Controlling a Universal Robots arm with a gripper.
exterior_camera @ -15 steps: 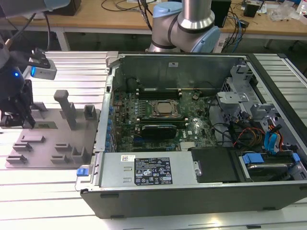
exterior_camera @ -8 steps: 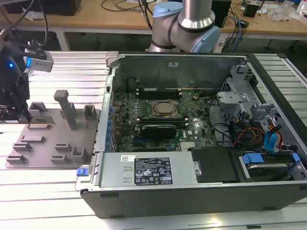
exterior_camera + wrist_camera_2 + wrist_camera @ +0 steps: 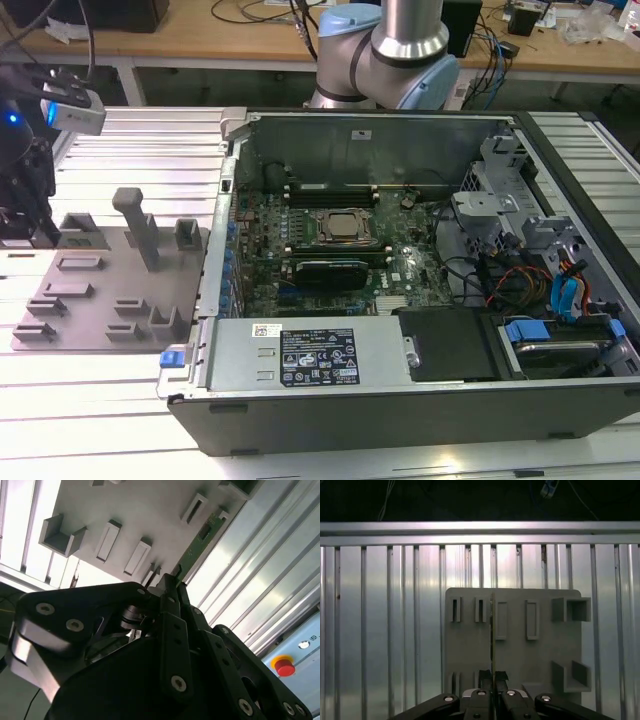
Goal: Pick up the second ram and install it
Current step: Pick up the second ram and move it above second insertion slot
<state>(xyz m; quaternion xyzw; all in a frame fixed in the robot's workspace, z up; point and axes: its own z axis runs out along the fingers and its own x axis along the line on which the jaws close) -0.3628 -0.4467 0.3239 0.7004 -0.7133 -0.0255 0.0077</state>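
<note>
At the exterior view's left the gripper is clenched on the second ram, edge-on over the grey plate. Held by a narrow edge, it may tilt and miss the motherboard slot, further right.

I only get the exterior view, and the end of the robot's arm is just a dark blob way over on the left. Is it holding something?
Observer: Yes. In the second wrist view the jaws are shut on the ram, a thin green board.
Operator: Is it flat or standing on its edge?
Observer: In the first wrist view it shows edge-on, as a thin line running straight out from the jaws.
Operator: What's underneath it?
Observer: The grey plate. In the first wrist view the ram's line crosses it, with slot blocks on either side.
</note>
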